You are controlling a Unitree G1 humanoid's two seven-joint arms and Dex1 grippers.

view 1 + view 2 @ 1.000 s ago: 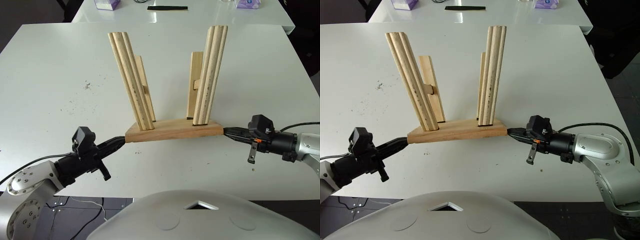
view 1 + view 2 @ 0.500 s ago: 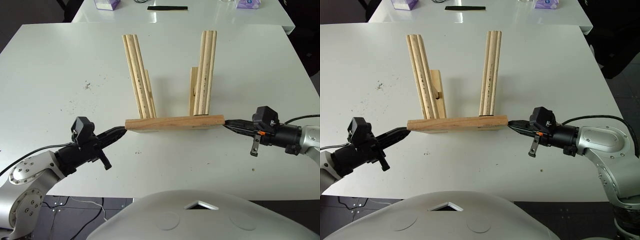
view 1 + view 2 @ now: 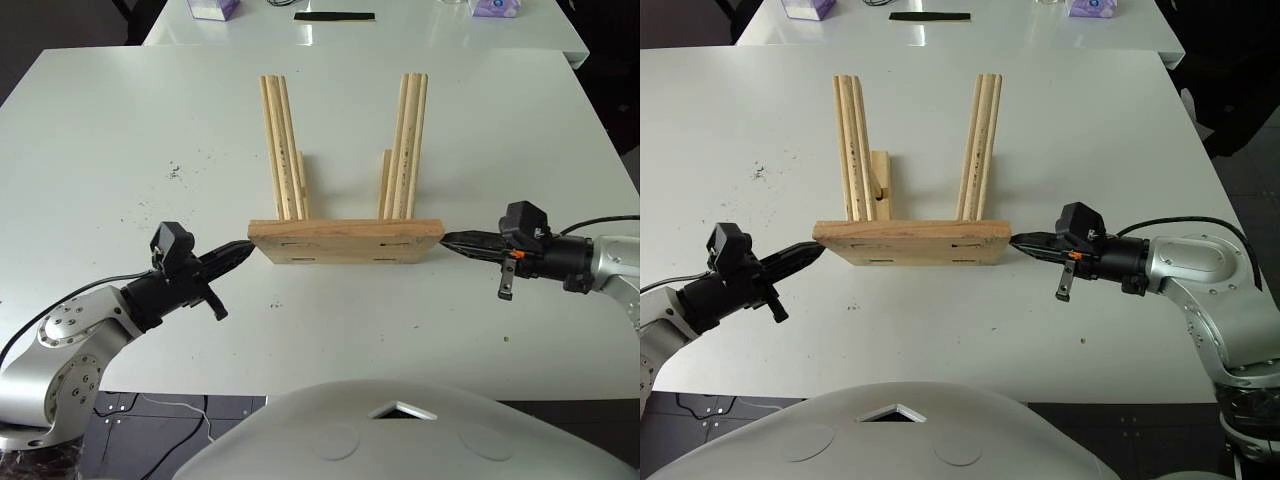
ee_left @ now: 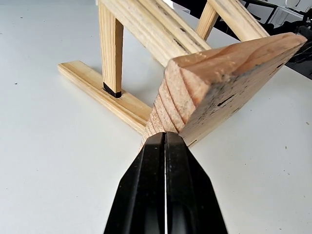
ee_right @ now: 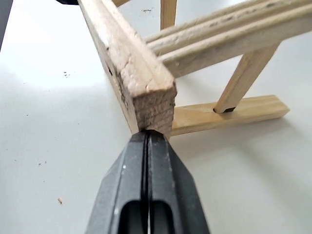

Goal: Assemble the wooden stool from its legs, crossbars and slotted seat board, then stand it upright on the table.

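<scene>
**Stool on its side, pinned between two closed grippers**

From where I stand the building looks done and the job in hand is getting the stool up onto its feet. The seat board [image 3: 345, 241] is on edge near the front of the white table [image 3: 110, 120], its slotted face turned toward the robot. The two bundled legs [image 3: 284, 150] [image 3: 408, 145] run away from it across the tabletop.

The left gripper [image 3: 244, 251] has its fingers pressed together with nothing between them. Their tip pushes against the upper part of the board's left end, as the left wrist view shows. The right gripper [image 3: 448, 238] is pressed together the same way and touches the upper part of the right end. So the stool is squeezed from both ends rather than pinched.

I'd say the next move is to let go of the ends and open both grippers to take hold of the board. With so little contact at each end, one tip could slip and let the stool twist or drop.

A crossbar [image 4: 100, 92] lies flat on the table behind the board, with a short post rising from it. I can't tell whether the board's lower edge touches the table. The joints inside the slots and the far foot ends are hard to make out.
</scene>
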